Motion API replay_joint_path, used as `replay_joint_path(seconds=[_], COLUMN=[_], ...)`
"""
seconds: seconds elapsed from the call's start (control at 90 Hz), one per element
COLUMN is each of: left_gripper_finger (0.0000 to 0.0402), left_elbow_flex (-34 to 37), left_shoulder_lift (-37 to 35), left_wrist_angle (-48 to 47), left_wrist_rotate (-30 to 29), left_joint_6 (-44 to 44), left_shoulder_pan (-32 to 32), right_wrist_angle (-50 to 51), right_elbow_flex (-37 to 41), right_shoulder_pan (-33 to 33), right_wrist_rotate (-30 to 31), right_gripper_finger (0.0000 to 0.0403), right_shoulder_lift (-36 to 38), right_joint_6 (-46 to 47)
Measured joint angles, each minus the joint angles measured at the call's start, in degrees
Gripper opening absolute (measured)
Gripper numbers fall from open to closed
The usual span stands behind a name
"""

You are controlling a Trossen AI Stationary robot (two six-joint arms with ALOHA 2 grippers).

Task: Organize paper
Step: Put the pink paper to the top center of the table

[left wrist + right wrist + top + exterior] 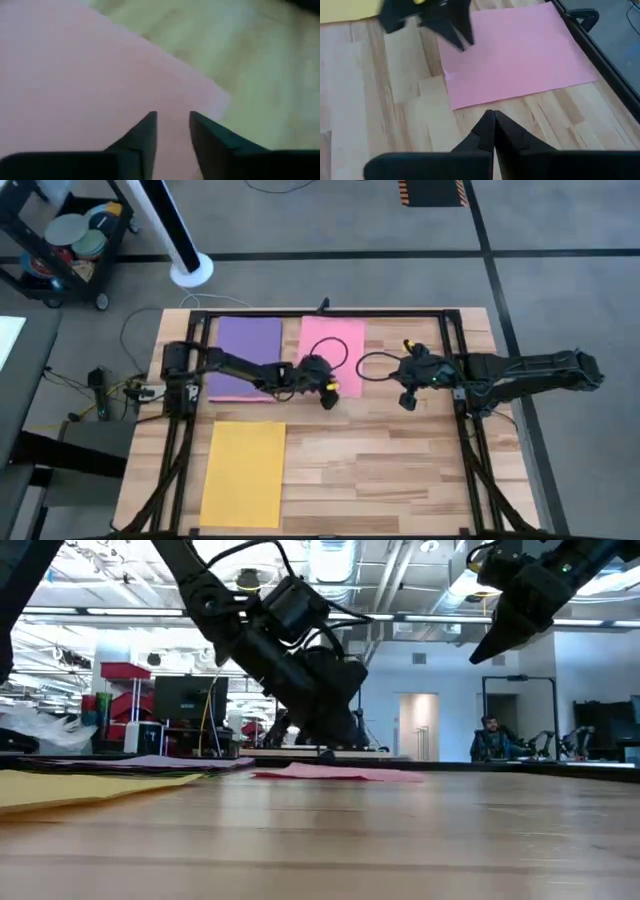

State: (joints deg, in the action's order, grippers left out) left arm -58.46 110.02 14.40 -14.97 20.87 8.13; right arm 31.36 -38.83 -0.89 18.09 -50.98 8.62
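Three sheets of paper lie flat on the wooden table: a purple sheet (pixel 248 358) at the far left, a pink sheet (pixel 333 350) beside it, and a yellow sheet (pixel 244 472) near the front left. My left gripper (pixel 328 396) (pixel 172 120) is low over the pink sheet (pixel 90 75), by its near edge and close to a corner (pixel 226 98). Its fingers are a little apart and point down. My right gripper (pixel 407 401) (pixel 493 116) hangs shut and empty above the bare wood, right of the pink sheet (pixel 520 55). My left gripper comes at the pink sheet's near edge (pixel 446 60) from above. I cannot tell whether its fingertips (pixel 150 120) touch the paper.
Black frame rails (pixel 455 340) run along the table's far, left and right sides. Black cable loops (pixel 372 366) hang over the pink sheet's right part. Bare wood (pixel 400 480) fills the near right of the table. A cart (pixel 70 245) stands off the table at the far left.
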Motion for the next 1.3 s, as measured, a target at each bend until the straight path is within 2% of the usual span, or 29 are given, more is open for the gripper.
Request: replay_joint_path(seconds=[0.067,0.133,0.433,0.722,1.044,1.3], left_gripper_finger=[0.0024,0.0008,0.0001,0.0000,0.0000,0.0000], left_elbow_flex=[0.00,0.02,0.22,0.07,0.18,0.37], left_shoulder_lift=[0.27,0.41,3.54,2.99,3.08,1.93], left_wrist_angle=[-0.49,-1.79,-3.57,-7.33,-7.92,-7.59], left_wrist_rotate=[0.07,0.61,1.12,-0.17,-4.50,-2.70], left_joint_6=[-0.10,-0.40,0.65,2.51,9.17,7.19], left_shoulder_pan=[1.31,2.43,3.90,3.31,0.28,-1.32], right_wrist_angle=[-0.02,-0.07,-0.07,-0.07,-0.05,-0.01], right_elbow_flex=[0.00,0.00,0.00,0.00,0.00,0.00], right_shoulder_pan=[0.00,0.00,0.00,0.00,0.00,0.00], right_wrist_rotate=[0.00,0.02,0.03,0.04,0.04,0.04], right_gripper_finger=[0.0000,0.0000,0.0000,0.0000,0.0000,0.0000], right_shoulder_lift=[-0.02,0.00,-0.02,0.00,-0.02,-0.02], right_joint_6=[0.00,0.00,0.00,0.00,0.00,0.00])
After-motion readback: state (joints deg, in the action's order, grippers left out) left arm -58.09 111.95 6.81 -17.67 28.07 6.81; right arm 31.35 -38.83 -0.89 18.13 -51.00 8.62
